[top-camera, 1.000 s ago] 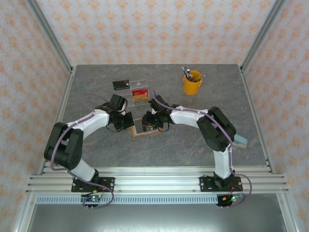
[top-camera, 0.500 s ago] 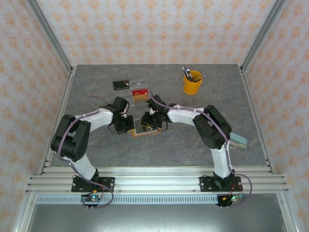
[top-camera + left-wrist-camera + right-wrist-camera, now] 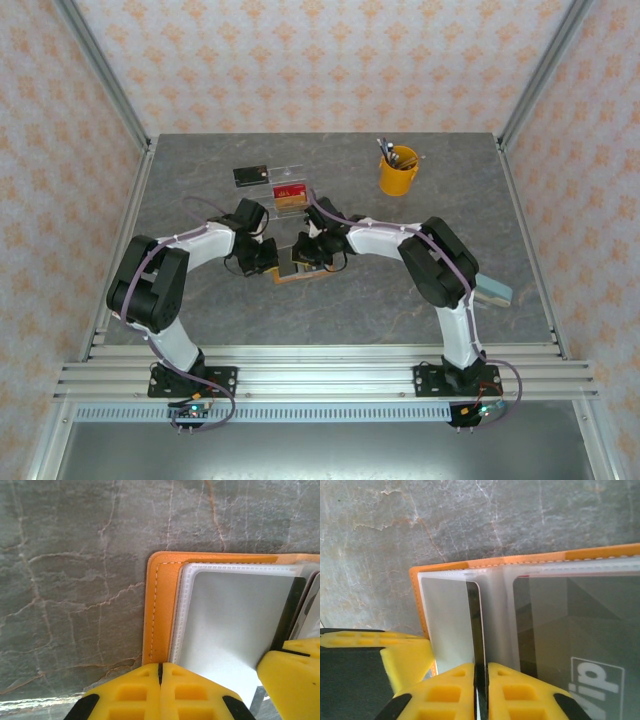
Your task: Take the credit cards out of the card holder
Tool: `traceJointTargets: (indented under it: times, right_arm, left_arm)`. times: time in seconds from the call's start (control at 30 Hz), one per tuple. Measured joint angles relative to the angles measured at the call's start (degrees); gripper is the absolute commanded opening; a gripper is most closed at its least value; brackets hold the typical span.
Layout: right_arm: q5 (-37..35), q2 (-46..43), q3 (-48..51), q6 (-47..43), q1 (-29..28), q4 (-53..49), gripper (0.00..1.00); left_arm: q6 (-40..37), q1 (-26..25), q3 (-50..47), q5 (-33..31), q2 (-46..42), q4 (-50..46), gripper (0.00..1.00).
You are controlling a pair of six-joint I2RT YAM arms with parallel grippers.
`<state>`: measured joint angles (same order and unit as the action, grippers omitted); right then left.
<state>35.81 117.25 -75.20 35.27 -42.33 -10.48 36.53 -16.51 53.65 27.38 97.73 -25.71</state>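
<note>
So the card holder (image 3: pixel 300 268) is lying open on the grey stone-look table (image 3: pixel 360 300), about mid-table, right between the two arms, which are both reaching in from either side. The left gripper (image 3: pixel 268 256) is sitting on the holder's left end, and in its wrist view its yellow fingers (image 3: pixel 125 695) are pressed together with no gap, right at the near edge of the orange cover (image 3: pixel 162 610), beside a clear plastic sleeve (image 3: pixel 230 625). Honestly I can't tell if it's pinching the cover or just pressing on it. The right gripper (image 3: pixel 308 250) is working from the other side, and its wrist view is the good one: the yellow fingers (image 3: pixel 520 690) are clamping a dark credit card (image 3: pixel 476 625) that's showing edge-on, running from the fingers up into the pocket next to the fold. So the card is looking partly in the sleeve, not free. Just to the right of it, a grey card with white lettering (image 3: pixel 570 630) is sitting flat in another clear pocket. Further back on the table, a clear tray (image 3: pixel 296 168) is holding a red card (image 3: pixel 288 190), with another dark card (image 3: pixel 250 176) at its left end. A yellow cup (image 3: pixel 397 178) with pens in it is standing well off toward the far right.
</note>
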Motion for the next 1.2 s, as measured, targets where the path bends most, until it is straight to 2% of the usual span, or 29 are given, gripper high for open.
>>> traceJointTargets:
  times: [0.5, 0.83, 1.2]
  right_arm:
    - [-0.87, -2.64, 2.82, -0.72, 0.55, 0.46, 0.1]
    - [0.07, -2.89, 2.99, -0.87, 0.74, 0.72, 0.1]
    - [1.29, -2.89, 3.34, -0.37, 0.92, 2.19, 0.15]
  left_arm:
    - [-0.63, 0.0, 0.76, -0.37, 0.37, -0.59, 0.0]
    - [-0.55, 0.0, 0.63, 2.78, -0.72, 3.26, 0.0]
    - [-0.55, 0.04, 0.85, 2.21, 1.31, 3.3, 0.0]
